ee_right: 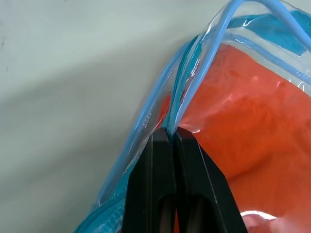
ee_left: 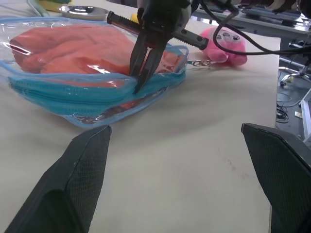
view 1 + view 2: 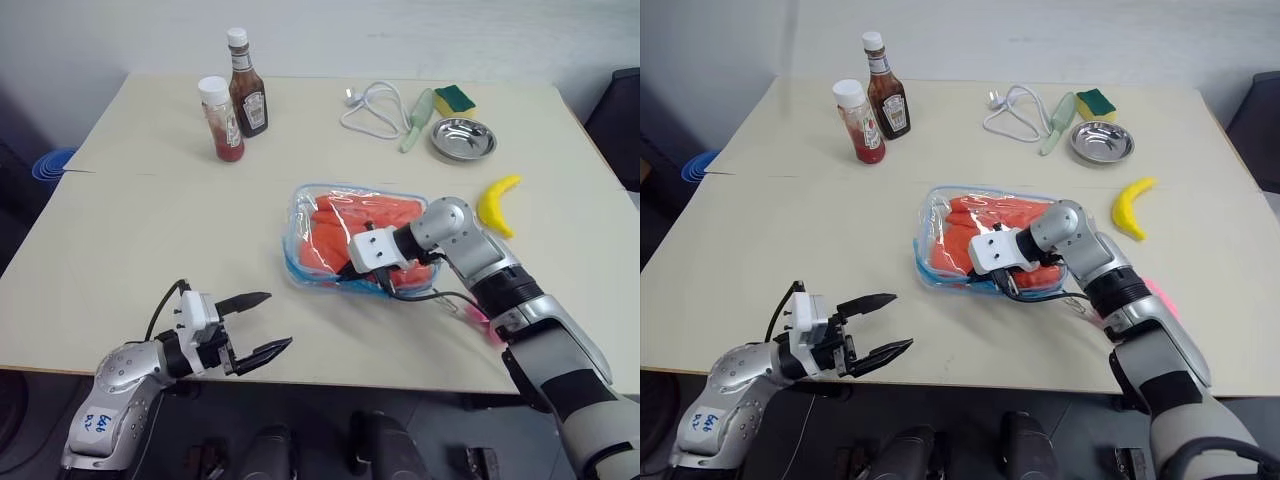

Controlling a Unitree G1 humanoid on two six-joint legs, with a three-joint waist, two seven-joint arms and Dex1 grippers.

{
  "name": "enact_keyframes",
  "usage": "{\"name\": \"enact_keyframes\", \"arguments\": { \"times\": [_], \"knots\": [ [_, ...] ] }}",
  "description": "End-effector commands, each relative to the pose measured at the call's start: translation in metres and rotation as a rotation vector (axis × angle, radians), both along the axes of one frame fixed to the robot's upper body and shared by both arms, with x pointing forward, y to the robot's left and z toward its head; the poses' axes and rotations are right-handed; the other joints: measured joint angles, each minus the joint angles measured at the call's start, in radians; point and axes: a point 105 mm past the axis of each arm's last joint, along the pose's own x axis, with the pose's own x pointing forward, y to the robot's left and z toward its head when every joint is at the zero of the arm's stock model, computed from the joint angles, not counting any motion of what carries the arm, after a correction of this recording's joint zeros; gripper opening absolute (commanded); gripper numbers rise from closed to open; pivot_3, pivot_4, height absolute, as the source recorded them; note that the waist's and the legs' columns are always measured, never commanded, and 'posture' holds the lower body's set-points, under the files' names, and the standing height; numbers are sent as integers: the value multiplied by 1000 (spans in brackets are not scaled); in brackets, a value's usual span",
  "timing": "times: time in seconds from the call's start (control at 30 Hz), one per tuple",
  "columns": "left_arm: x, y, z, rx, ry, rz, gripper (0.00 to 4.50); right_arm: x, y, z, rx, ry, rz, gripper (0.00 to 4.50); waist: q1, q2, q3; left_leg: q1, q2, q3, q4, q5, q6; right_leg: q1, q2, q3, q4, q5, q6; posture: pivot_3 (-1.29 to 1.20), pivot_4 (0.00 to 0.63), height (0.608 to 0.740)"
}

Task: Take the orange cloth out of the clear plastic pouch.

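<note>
Lower left we've got the left gripper [image 3: 268, 322], fingers spread wide, holding nothing. Mid-frame, the right gripper [image 1: 171, 138] is pinched on the clear plastic pouch [image 3: 310, 200] edge, one orange cloth [image 3: 340, 225] inside; two bottles [image 3: 232, 105] upper left.

the right gripper [image 1: 171, 133] has its two black fingers [image 1: 150, 184] pressed together, their tips touching the light blue zipper edge of the clear plastic pouch [image 1: 204, 53]. the orange cloth [image 1: 252, 126] lies folded inside the pouch, behind the see-through wall. the pale table [image 1: 68, 82] lies bare beside the pouch.
</note>
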Motion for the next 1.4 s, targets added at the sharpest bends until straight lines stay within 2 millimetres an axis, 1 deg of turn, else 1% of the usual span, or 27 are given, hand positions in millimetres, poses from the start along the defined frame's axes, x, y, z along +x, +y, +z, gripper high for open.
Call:
{"name": "enact_keyframes", "arguments": {
  "times": [0.03, 0.07, 0.13, 0.17, 0.2, 0.3, 0.33, 0.4, 0.43, 0.47, 0.53, 0.6, 0.63, 0.73, 0.77, 0.83, 0.87, 0.9, 0.93, 1.0, 1.03, 1.1, 1.17, 1.27, 1.33, 1.37, 1.4],
  "knots": [
    [0, -6, 7, -6, -38, -31, 4500, 6, -7, 14, 34, -55, 1, 29, -1, 0, 0, 0, 0, 0, 0, 0, 0, 0, 0, 0, 0, 0, 0, 0, 150, 740],
    [0, -7, 7, -7, -38, -35, 4500, 11, -7, 17, 52, -74, -29, 29, -3, 0, 0, 0, 0, 0, 0, 0, 0, 0, 0, 0, 0, 0, 0, 0, 150, 740],
    [1, -10, 8, -9, -40, -43, 4500, 14, -6, 23, 84, -95, -50, 471, -6, 0, 0, 0, 0, 0, 0, 0, 0, 0, 0, 0, 0, 0, 0, 0, 150, 740],
    [2, -11, 8, -12, -42, -46, 4500, 12, -9, 24, 90, -72, -54, 714, -8, 0, 0, 0, 0, 0, 0, 0, 0, 0, 0, 0, 0, 0, 0, 0, 150, 740],
    [2, -12, 9, -13, -45, -51, 4500, 9, -12, 27, 98, -72, -41, 1038, -10, 0, 0, 0, 0, 0, 0, 0, 0, 0, 0, 0, 0, 0, 0, 0, 150, 740],
    [0, -15, 13, -18, -52, -74, 4500, -6, -17, 53, 259, -42, -37, 2081, -10, 0, 0, -1, 0, -1, 0, 0, 0, 0, 0, -1, 0, 0, 0, 0, 150, 740],
    [0, -16, 13, -19, -53, -78, 4500, -10, -19, 58, 286, -40, -35, 2319, -10, 0, 0, -1, 0, -1, 0, 0, 0, 0, 0, -1, 0, 0, 0, 0, 150, 740],
    [-3, -19, 18, -21, -54, -104, 4500, -24, -35, 69, 346, -5, -65, 3013, -6, 0, 0, -1, 0, -1, 0, 0, 0, 0, 0, -1, 0, 0, 0, 0, 150, 740],
    [-5, -20, 21, -20, -54, -123, 4500, -30, -47, 76, 385, 9, -108, 3399, -3, 0, 0, -1, 0, -2, 0, 0, 0, 0, 0, -1, 0, 0, 0, 0, 150, 740],
    [-7, -22, 24, -18, -54, -144, 4500, -35, -61, 80, 406, 29, -153, 3399, 5, 0, 0, -1, 0, -2, 0, 0, 0, 0, -1, -1, 0, 0, 0, 0, 150, 740],
    [-12, -26, 28, -2, -57, -194, 4500, -39, -89, 90, 477, 43, -281, 3399, 14, 0, 0, -1, 0, -2, 0, -1, 0, 1, -1, -1, -2, 0, 0, 0, 150, 740],
    [-17, -29, 34, 1, -59, -239, 4500, -44, -123, 93, 494, 64, -427, 3399, 14, 0, 0, -1, 0, -2, 0, -1, 1, 1, -2, -1, -3, 0, 0, 0, 150, 740],
    [-20, -31, 37, -9, -43, -264, 4500, -46, -141, 94, 495, 92, -520, 3399, 16, 0, 0, -1, -1, -2, 0, -1, 1, 1, -2, -1, -4, 0, 0, 0, 150, 740],
    [-25, -36, 42, -10, -30, -313, 4500, -51, -190, 88, 441, 84, -765, 3980, 15, 0, 0, -1, -1, -2, 0, -1, 1, 2, -2, -1, -5, 0, 0, 0, 150, 740],
    [-23, -37, 44, -12, -38, -314, 4500, -55, -209, 77, 387, 112, -851, 4237, 13, 0, 0, 0, -1, -2, 0, -1, 1, 2, -2, -1, -5, 0, 0, 0, 150, 740],
    [-19, -38, 45, -11, -59, -307, 4500, -64, -239, 56, 278, 162, -973, 4237, 14, 0, 0, 1, 0, -1, 0, -1, 1, 3, -2, 0, -5, 0, 0, 0, 150, 740],
    [-17, -39, 44, -7, -69, -300, 4500, -66, -249, 48, 253, 185, -1022, 4237, 12, 0, 0, 1, 0, -1, 0, -1, 1, 3, -1, 0, -6, 0, 0, 0, 150, 740],
    [-15, -39, 43, -2, -75, -295, 4500, -69, -254, 39, 234, 232, -1051, 4237, 9, 1, 0, 2, 0, 0, 0, -1, 1, 4, -1, 0, -5, 0, 0, 0, 150, 740],
    [-14, -39, 42, 3, -79, -294, 4500, -73, -256, 32, 211, 275, -1058, 4237, 7, 1, 0, 2, 0, 2, 0, -1, 2, 4, -1, 2, -5, 0, 0, 0, 150, 740],
    [-14, -40, 40, 4, -80, -297, 4500, -79, -252, 20, 234, 456, -1124, 4237, 4, 1, 0, 4, 0, 4, 0, -1, 2, 3, 0, 3, -4, 0, 0, 0, 150, 740],
    [-14, -40, 40, 4, -81, -299, 4500, -81, -248, 16, 260, 531, -1131, 4066, 5, 1, 0, 4, 1, 5, 0, -1, 1, 3, 1, 4, -3, 0, 0, 0, 150, 740],
    [-14, -41, 39, 4, -82, -300, 4500, -80, -244, 12, 293, 606, -1143, 3636, 8, 2, 0, 4, 2, 4, 0, -1, 1, 3, 1, 4, -3, 0, 0, 0, 150, 740],
    [-13, -41, 39, 6, -83, -301, 4500, -84, -240, 10, 299, 668, -1134, 2952, 12, 2, 0, 4, 1, 4, 0, -1, 1, 3, 1, 4, -4, 0, 0, 0, 150, 740],
    [-12, -37, 39, 11, -80, -282, 4500, -95, -228, 21, 345, 761, -1062, 2012, 18, 2, 0, 3, 1, 3, 0, -1, 1, 3, 1, 3, -5, 0, 0, 0, 150, 740],
    [-10, -31, 38, 12, -73, -252, 4500, -111, -209, 36, 372, 849, -959, 1325, 24, 2, 0, 1, 1, 2, 0, -2, 2, 2, 0, 3, -6, 0, 0, 0, 150, 740],
    [-10, -29, 37, 12, -69, -239, 4500, -117, -201, 41, 378, 886, -925, 1009, 28, 3, 0, 1, 1, 2, 0, -2, 2, 2, 0, 3, -6, 0, 0, 0, 150, 740],
    [-8, -25, 36, 3, -60, -217, 4500, -123, -188, 43, 388, 926, -878, 642, 33, 3, 0, 1, 1, 2, 0, -2, 2, 2, 0, 3, -6, 0, 0, 0, 150, 740]
  ]
}}
